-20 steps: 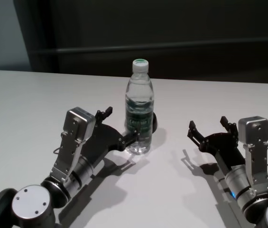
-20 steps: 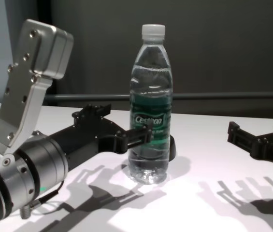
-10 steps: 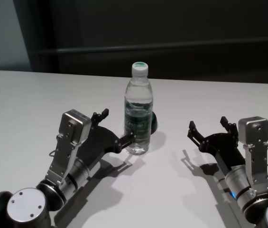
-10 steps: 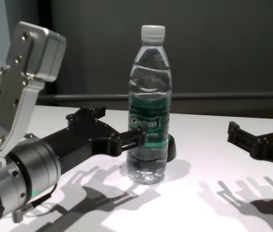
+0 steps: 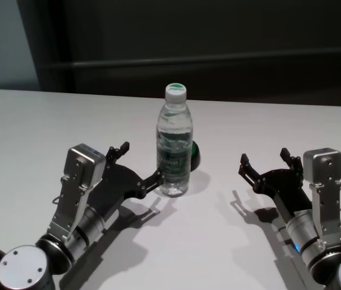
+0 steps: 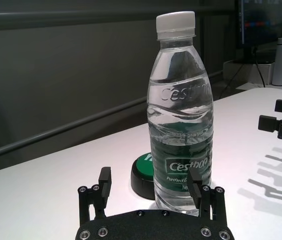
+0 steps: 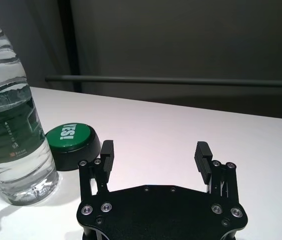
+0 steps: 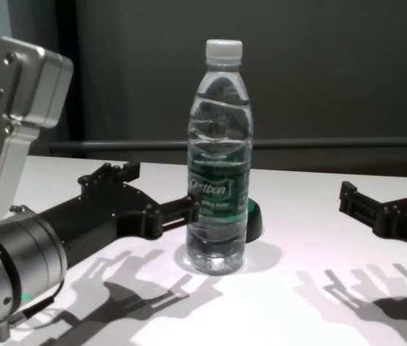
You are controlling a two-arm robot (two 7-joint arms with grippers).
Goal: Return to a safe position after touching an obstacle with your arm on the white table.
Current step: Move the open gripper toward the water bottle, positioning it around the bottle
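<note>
Reaching across the broad, smooth white table [image 5: 31, 127] from the robot's left side, the left gripper [image 5: 139, 164] lies low over the surface with its black fingers spread apart; its inner fingertip [image 8: 189, 210] sits right at the side of the tall clear plastic water bottle [image 5: 174, 148] with a white screw cap and green label, though whether it actually touches cannot be told, and the outer finger stands clear of it. That bottle stands upright near the middle of the table, between the two arms. Just behind its base, close against it, sits a small black dome with a green top [image 7: 73, 140] lettered "YES!". Well apart on the right, the right gripper [image 5: 265, 162] rests low over the table, fingers wide apart and holding nothing
</note>
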